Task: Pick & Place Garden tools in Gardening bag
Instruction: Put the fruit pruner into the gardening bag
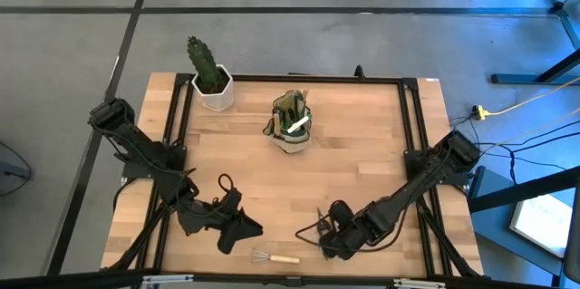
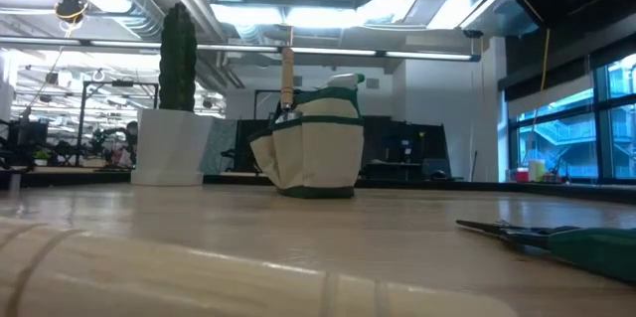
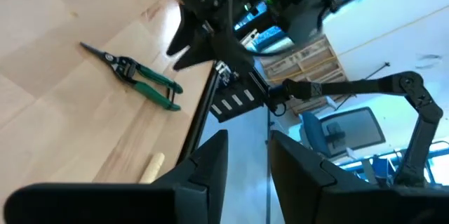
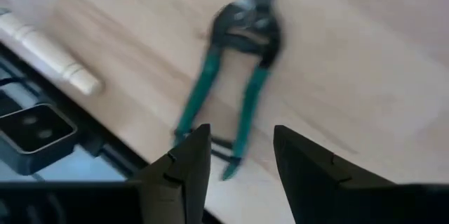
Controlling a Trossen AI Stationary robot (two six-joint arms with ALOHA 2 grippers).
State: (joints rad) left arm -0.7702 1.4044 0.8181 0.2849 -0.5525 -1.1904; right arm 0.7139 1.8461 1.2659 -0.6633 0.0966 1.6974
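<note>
Above green-handled snips (image 4: 235, 76), right gripper (image 4: 242, 155) fingers parted, empty

The wooden surface (image 1: 362, 144) is carrying four things right now. The gardening bag (image 1: 292, 126) is standing upright near the centre, a touch toward twelve o'clock, with tools poking up out of it. Over at eleven o'clock the cactus in its white pot (image 1: 212, 77) is sitting by the far edge. Down at six o'clock the little wire rake (image 1: 275, 257) is lying flat along the near edge, its pale handle pointing toward three o'clock. Just beside it, toward five o'clock, the green-handled snips (image 4: 235, 76) are lying flat on the wood.
</note>
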